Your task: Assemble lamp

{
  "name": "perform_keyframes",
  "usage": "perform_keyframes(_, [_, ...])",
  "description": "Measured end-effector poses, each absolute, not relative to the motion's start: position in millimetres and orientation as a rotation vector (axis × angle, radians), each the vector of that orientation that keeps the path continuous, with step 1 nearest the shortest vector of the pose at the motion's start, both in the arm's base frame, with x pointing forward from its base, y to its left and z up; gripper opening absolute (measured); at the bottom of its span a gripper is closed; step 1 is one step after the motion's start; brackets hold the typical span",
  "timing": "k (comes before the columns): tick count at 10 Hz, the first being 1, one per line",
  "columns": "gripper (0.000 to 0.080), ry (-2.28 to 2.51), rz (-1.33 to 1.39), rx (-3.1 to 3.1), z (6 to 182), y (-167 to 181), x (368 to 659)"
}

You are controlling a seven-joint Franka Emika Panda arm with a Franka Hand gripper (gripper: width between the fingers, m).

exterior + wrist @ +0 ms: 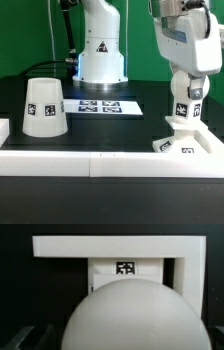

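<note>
My gripper (185, 97) stands over the lamp base (180, 133) at the exterior view's right, close to the front rail. It is open around the bulb (181, 110), which is upright on top of the base. In the wrist view the round white bulb (135, 317) fills the foreground between my fingertips. The base with its tag (125, 269) shows just beyond it. The cup-like shade (45, 107) stands mouth down, alone, at the exterior view's left.
The marker board (110, 104) lies flat in the middle, in front of the robot's pedestal (102, 55). A long white rail (100, 158) edges the front of the table. White rails (110, 246) frame the base in the wrist view.
</note>
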State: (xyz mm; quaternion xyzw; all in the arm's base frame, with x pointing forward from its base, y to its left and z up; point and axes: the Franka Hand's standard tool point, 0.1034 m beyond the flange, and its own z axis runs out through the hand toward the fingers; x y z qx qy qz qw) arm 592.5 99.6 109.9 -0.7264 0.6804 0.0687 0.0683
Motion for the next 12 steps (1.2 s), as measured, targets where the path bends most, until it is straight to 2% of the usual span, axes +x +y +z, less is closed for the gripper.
perform_keyframes(3, [0.0699, 1.646, 0.155, -2.510, 110.8, 113.1, 590.8])
perform_keyframes(9, [0.0699, 0.975, 0.100, -2.818, 110.3, 112.4, 590.6])
perform_keyframes(12, [0.0699, 0.342, 0.004, -2.979, 111.2, 106.3, 595.6])
